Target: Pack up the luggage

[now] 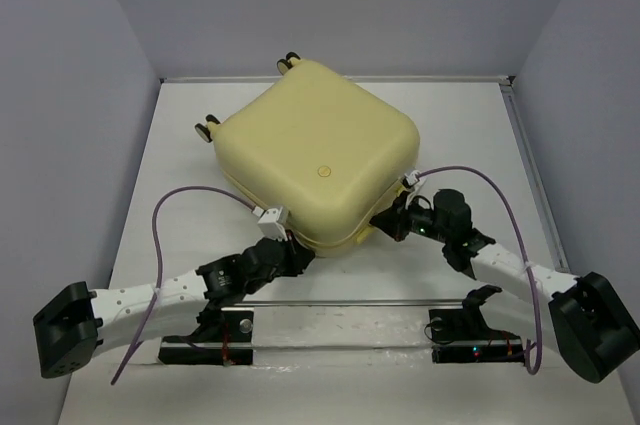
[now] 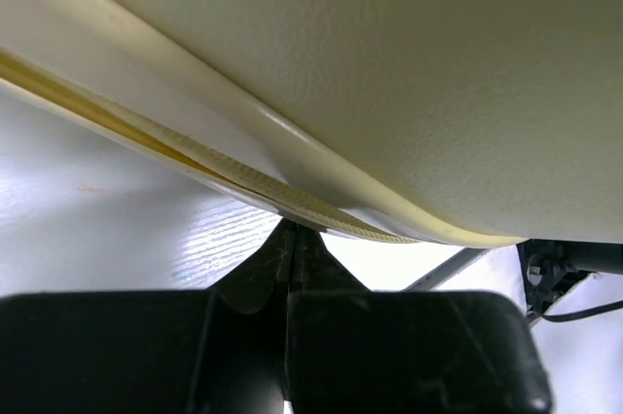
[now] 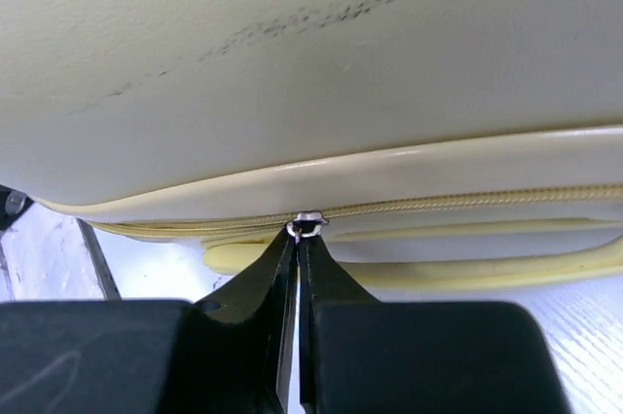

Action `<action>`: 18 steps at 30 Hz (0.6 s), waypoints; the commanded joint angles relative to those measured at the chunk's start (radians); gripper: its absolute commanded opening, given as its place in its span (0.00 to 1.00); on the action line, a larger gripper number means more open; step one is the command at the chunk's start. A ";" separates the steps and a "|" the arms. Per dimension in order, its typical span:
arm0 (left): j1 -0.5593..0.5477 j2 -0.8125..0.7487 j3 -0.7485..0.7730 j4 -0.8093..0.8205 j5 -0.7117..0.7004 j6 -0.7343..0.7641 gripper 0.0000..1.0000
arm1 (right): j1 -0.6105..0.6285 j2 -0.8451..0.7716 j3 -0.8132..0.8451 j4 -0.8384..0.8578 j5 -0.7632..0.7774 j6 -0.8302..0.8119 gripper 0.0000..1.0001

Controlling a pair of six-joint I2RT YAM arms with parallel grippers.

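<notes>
- Your suitcase (image 1: 315, 160) lies flat and shut on the white table (image 1: 180, 165), towards the far side and turned so that one corner points at the near edge.
- Its round emblem (image 1: 323, 171) faces up, and the wheels (image 1: 207, 130) stick out at the far left side.
- Your left gripper (image 1: 290, 245) is at the near corner of the suitcase, at the seam between the two shells.
- In the left wrist view its fingers are pressed together, with their tips just under the zipper (image 2: 243, 180), which sags loose here. You cannot tell whether anything is pinched between them.
- Your right gripper (image 1: 385, 220) is at the near right edge, level with the same seam.
- Its fingers are clenched on the small silver zipper pull (image 3: 306, 226), which sits right at their tips.
</notes>
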 commanded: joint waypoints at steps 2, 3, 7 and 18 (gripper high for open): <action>0.005 0.042 0.089 0.128 -0.138 0.067 0.06 | 0.101 -0.104 -0.050 0.046 0.066 0.106 0.07; 0.005 0.053 0.111 0.136 -0.145 0.072 0.06 | 0.136 -0.115 -0.055 0.021 0.093 0.119 0.07; 0.026 0.150 0.181 0.164 -0.147 0.119 0.06 | 0.413 -0.132 -0.047 -0.147 0.322 0.197 0.07; 0.089 0.434 0.427 0.277 0.001 0.224 0.06 | 1.001 0.193 0.285 -0.244 0.777 0.347 0.07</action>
